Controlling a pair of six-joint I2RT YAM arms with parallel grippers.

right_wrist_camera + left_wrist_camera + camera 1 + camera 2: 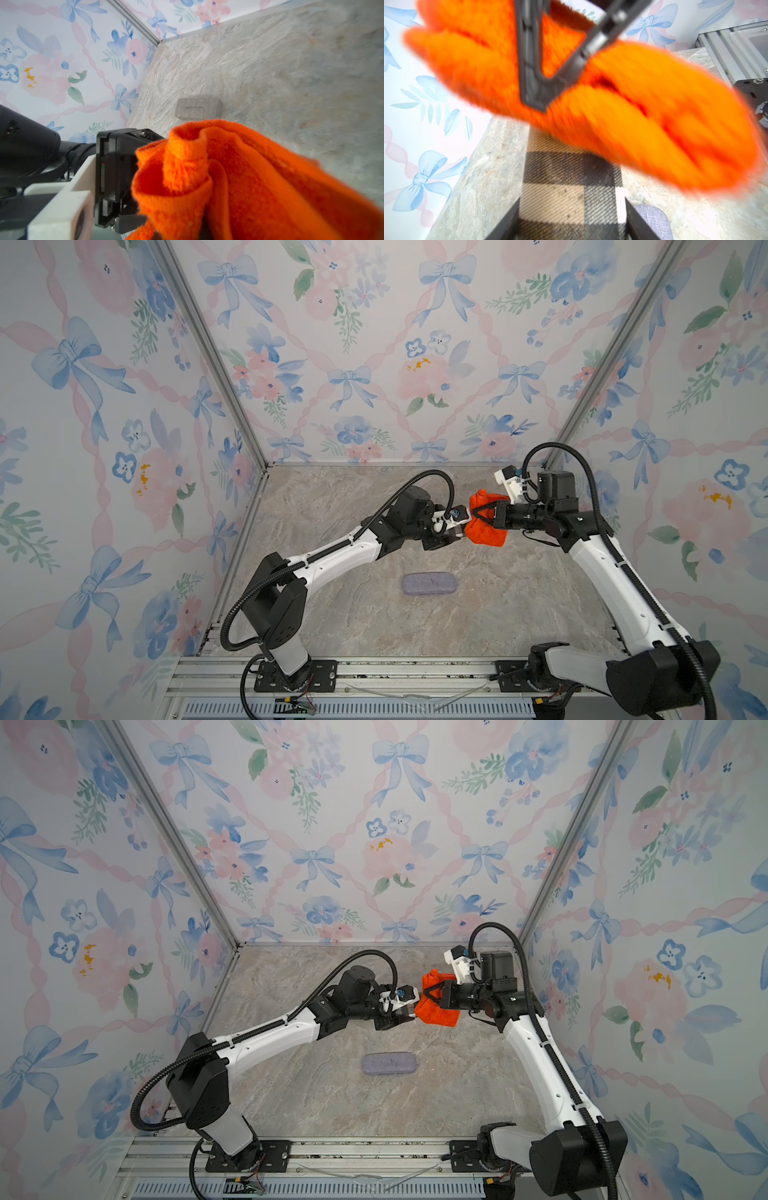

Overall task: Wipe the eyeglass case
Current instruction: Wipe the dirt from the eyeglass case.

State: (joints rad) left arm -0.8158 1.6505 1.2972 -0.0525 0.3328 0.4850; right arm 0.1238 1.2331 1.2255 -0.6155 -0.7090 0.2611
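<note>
Top views: left tool (458,531) pinches a plaid case (456,538) by one end, jaws part-spread around it. Right tool (476,514) is pressed together on a bunched orange cloth (489,534). They meet above the bench (324,506), right of centre and toward the far side. The cloth sits at the right end of the plaid case and looks to be touching it. The case's long axis runs left-right, straight out of the left tool at the right tool. My read is that this is the case being wiped: the stroke has to follow that line, both arms moving. A second, grey-blue case (430,584) lies flat on the bench, nearer than both tools, long axis left-right, apart from everything. Left wrist: plaid case (566,187) sits between the left tool's fingers (506,224), with the cloth (643,128) over its outer end and one right-tool finger (527,79) sunk in the cloth. No label shows on the plaid. Right wrist: the cloth (239,176) hides the right tool's own jaws. The grey-blue case (198,109) carries one small printed line, too blurred to read.
</note>
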